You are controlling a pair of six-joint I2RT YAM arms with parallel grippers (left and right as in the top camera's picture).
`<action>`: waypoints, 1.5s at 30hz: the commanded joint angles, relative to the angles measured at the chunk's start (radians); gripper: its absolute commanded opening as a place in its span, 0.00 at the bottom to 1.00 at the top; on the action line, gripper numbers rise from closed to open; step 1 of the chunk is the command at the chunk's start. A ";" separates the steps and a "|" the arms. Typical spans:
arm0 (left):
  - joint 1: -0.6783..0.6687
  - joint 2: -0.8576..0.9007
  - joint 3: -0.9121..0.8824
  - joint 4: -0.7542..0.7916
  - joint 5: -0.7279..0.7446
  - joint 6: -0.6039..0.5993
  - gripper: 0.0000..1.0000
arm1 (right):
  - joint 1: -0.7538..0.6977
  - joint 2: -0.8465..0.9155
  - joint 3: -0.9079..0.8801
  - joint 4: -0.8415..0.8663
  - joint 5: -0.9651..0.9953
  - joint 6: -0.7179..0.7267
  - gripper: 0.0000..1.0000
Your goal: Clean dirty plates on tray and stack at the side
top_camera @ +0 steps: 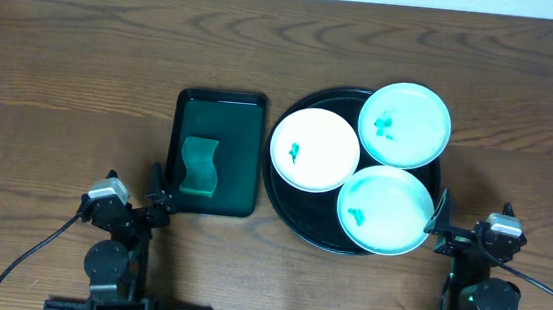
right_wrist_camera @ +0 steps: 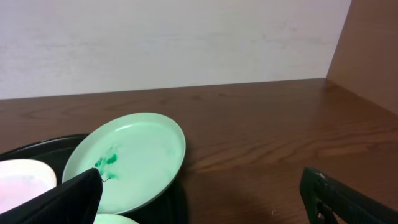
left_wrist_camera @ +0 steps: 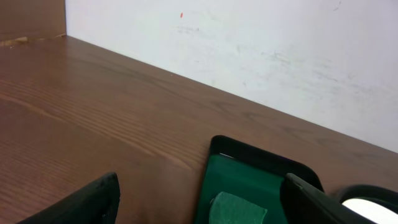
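The left end effector (top_camera: pixel 157 203) and right end effector (top_camera: pixel 441 228) are seen open and empty. The 1 o'clock plate (top_camera: pixel 405 124), overhanging the tray (top_camera: pixel 296 222), could be tipped if pressed off-centre.

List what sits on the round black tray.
Three white plates, each smeared teal: left plate, far plate, near plate. They cover most of the tray; anything beneath them is hidden.
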State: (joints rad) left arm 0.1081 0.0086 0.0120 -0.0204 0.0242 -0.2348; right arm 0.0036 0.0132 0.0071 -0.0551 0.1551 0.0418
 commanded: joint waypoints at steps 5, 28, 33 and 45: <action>-0.003 0.002 -0.008 -0.050 -0.013 0.013 0.83 | -0.006 0.001 -0.002 -0.002 0.012 0.010 0.99; -0.003 0.002 -0.008 -0.050 -0.013 0.013 0.82 | -0.006 0.001 -0.002 -0.002 0.012 0.010 0.99; -0.003 0.002 -0.008 -0.050 -0.012 0.013 0.82 | -0.007 0.001 -0.002 -0.002 0.008 -0.013 0.99; -0.003 0.004 0.068 -0.063 0.196 -0.011 0.82 | -0.007 0.001 0.001 0.002 -0.093 -0.013 0.99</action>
State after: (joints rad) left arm 0.1081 0.0093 0.0322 -0.0471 0.0971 -0.2356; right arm 0.0036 0.0132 0.0071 -0.0551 0.1188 0.0406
